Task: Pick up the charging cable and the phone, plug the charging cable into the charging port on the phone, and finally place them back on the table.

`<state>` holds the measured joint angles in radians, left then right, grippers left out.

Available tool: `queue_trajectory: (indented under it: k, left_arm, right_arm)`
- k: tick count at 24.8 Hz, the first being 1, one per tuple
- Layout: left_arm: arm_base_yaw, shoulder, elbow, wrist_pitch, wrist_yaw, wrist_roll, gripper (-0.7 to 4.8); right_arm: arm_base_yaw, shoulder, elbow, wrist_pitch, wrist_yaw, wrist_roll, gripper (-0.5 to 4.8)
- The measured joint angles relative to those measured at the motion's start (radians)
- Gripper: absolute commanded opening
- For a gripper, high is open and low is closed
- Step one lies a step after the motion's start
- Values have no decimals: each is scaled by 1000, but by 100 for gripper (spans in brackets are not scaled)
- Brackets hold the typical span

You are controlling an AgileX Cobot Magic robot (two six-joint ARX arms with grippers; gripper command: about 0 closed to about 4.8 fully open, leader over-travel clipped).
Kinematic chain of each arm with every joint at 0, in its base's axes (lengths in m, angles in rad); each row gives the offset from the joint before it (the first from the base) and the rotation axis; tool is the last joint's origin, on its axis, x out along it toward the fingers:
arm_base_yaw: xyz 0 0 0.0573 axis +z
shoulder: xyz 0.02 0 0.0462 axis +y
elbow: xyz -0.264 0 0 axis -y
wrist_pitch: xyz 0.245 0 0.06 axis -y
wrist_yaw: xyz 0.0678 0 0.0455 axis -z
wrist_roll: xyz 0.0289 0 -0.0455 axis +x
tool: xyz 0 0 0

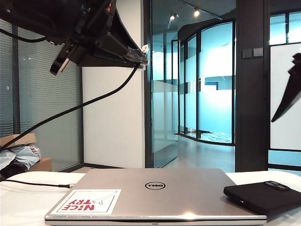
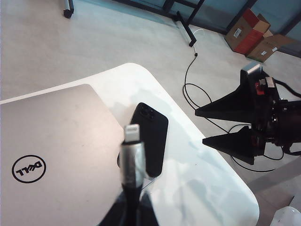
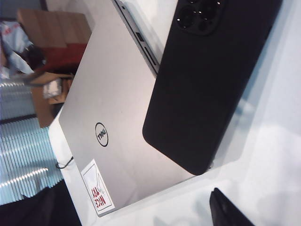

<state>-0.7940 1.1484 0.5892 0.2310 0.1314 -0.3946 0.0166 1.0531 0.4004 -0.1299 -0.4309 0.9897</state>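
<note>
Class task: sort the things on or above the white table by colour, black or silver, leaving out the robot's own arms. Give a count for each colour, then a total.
Black: 2, the phone lying on the table and the charging cable held up in the left hand.
Silver: 1, the closed laptop.
Total: 3
</note>
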Motion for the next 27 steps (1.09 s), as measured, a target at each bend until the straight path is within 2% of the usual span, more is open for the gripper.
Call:
queue_trajectory:
  k: [5, 9, 13, 23, 27]
  left_arm:
    - [0, 0, 0, 0, 0, 0, -8]
    - [0, 0, 0, 1, 0, 0, -8]
    - [0, 0, 0, 0, 0, 0, -8]
    - [0, 0, 0, 1, 0, 0, -8]
    - [0, 0, 0, 0, 0, 0, -8]
  right_arm:
    - [-55, 0, -69, 47, -31, 18, 476]
    - [-64, 6, -144, 163, -41, 98, 473]
    - [-64, 93, -194, 323, -41, 177, 472]
    - [-64, 368, -193, 590, -40, 228, 472]
    - [-64, 529, -193, 758, -41, 245, 472]
